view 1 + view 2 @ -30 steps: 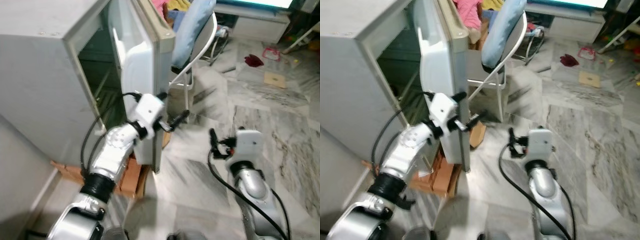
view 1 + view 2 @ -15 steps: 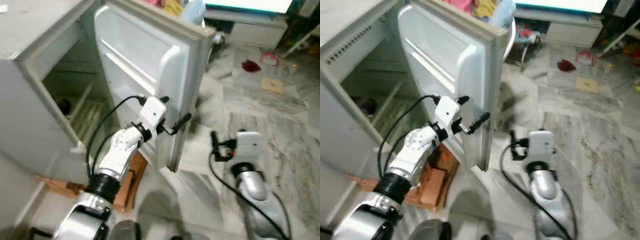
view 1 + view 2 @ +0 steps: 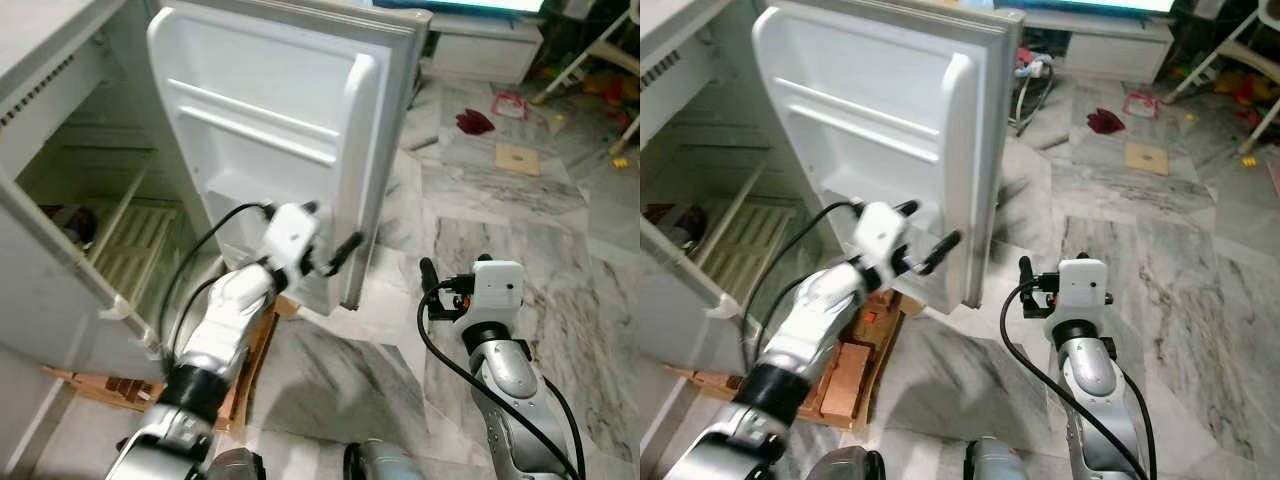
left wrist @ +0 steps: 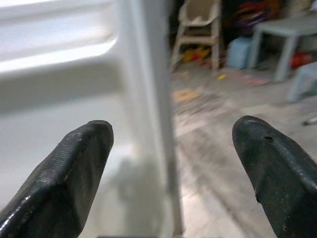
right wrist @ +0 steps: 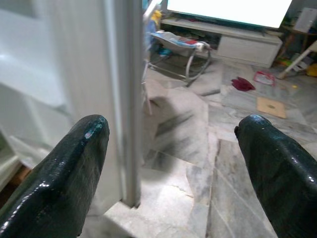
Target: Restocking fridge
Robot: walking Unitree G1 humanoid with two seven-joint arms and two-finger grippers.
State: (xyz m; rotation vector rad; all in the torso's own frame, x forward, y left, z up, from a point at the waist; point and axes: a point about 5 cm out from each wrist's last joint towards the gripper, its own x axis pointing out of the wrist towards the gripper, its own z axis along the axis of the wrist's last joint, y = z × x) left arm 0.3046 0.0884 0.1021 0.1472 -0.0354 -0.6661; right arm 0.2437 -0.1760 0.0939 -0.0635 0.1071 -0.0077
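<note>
Nearest the camera, the right gripper hangs over the grey-veined marble floor, its jaws spread wide and empty, well apart from the fridge. A little farther on, the left gripper sits at the free edge of the fridge door, near that edge's lower end; its jaws are parted too, holding nothing, with the door's edge standing between the two rubbery black fingers in the left wrist view.

The door stands swung wide, showing a smooth, moulded white plastic liner with two raised horizontal ribs and a rounded lip along the edge. Beyond it on the robot's left, the fridge cabinet is open: a pale slatted shelf lies low inside, and a small dark item sits at the shelf's far left, too dim to name. The fridge rests on reddish bricks.

As a judgement, the opening step looks done or nearly so. No goods for stocking appear near the grippers, so fetching and loading remain.
</note>
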